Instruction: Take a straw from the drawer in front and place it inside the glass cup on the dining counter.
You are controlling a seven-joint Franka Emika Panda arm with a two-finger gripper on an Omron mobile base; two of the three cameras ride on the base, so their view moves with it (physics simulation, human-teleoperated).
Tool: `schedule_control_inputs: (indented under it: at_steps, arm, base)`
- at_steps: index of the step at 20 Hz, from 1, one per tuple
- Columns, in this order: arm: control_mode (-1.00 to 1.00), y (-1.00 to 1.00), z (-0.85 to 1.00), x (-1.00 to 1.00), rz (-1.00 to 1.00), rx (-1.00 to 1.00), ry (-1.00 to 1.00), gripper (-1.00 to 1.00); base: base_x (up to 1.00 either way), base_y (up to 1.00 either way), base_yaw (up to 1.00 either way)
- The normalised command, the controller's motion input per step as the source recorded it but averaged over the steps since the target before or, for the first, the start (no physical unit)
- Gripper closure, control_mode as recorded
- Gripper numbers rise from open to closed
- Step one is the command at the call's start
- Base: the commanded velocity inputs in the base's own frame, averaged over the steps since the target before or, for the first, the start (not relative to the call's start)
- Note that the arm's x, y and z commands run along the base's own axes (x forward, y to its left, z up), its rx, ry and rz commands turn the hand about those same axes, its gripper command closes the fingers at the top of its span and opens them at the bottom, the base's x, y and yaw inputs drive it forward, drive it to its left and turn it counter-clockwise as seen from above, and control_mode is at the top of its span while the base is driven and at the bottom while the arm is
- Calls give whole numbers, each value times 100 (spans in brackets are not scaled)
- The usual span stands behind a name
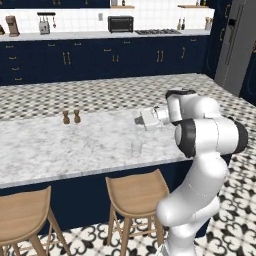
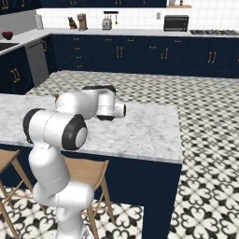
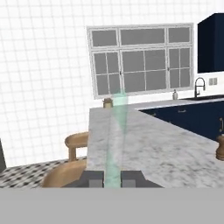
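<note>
Straw (image 3: pixel 115 144), translucent and faint, clamped between end effector (image 3: pixel 113 178) fingers.

Glass cup (image 1: pixel 136 148) stands on surface (image 1: pixel 75 145), near front edge. Two shakers (image 1: pixel 71 117) side by side at cup's 10 o'clock, well apart from it. Hand (image 1: pixel 138 119) hangs above surface at cup's 12 o'clock. Straw (image 3: pixel 115 140) sits between hand's fingertips (image 3: pixel 133 177), standing roughly upright above surface. Two stools (image 1: pixel 135 192) stand before surface, below its front edge. Wall counter (image 1: pixel 100 35) lies far behind.
</note>
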Motion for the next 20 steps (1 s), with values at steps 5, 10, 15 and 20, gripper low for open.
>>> schedule_control_inputs:
  at_steps: [5, 10, 15, 20]
  arm:
    - [-100, 0, -18, 26, 5, 0, -2, 100]
    - [-100, 0, -18, 8, 5, 0, -2, 100]
    - [-100, 0, -20, 0, 5, 0, -3, 100]
    - [-100, 0, -23, 0, 5, 0, 0, 100]
  base:
    - [0, 0, 0]
    - [0, 0, 0]
    - [0, 0, 0]
    - [0, 0, 0]
